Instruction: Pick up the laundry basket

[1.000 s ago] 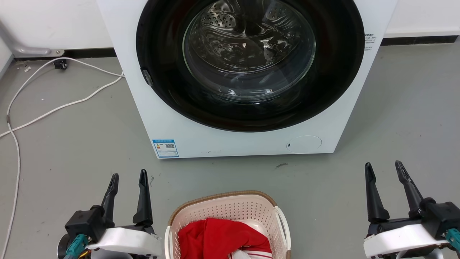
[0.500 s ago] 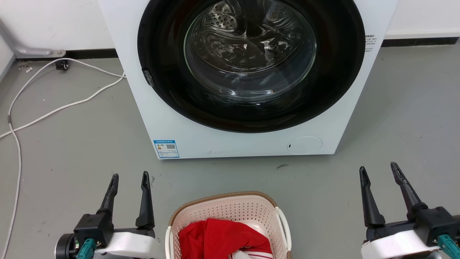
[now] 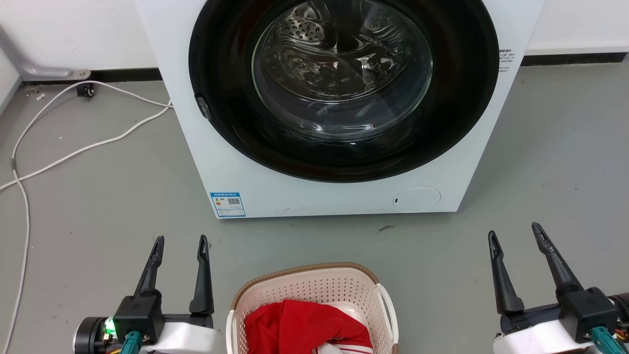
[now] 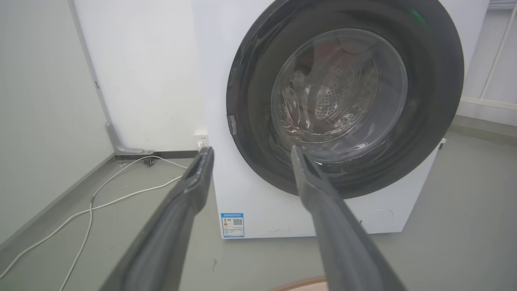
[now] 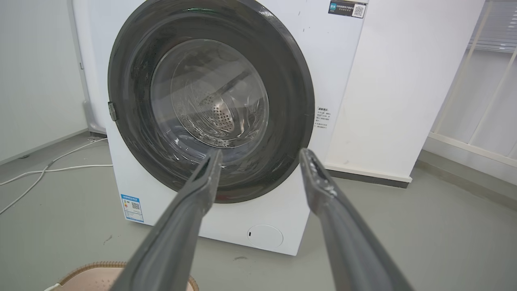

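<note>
The laundry basket (image 3: 314, 287) stands on the grey floor at the bottom middle of the head view, cream with perforated walls, a brown rim and a white handle (image 3: 388, 305) on its right side. Red and white clothes (image 3: 304, 327) lie in it. My left gripper (image 3: 181, 242) is open to the basket's left, apart from it, nothing between its fingers. My right gripper (image 3: 513, 231) is open well to the basket's right. A sliver of brown rim (image 4: 301, 285) shows at the bottom of the left wrist view, and the rim (image 5: 91, 266) appears at the lower left of the right wrist view.
A white washing machine (image 3: 231, 167) with a round dark door and steel drum (image 3: 341, 64) stands just beyond the basket. White cables (image 3: 73, 147) trail over the floor at the left. Bare grey floor lies on both sides of the basket.
Both grippers have slid slightly lower and inward in the head view, the left one's body turning a little. The basket and washer hold their places.
</note>
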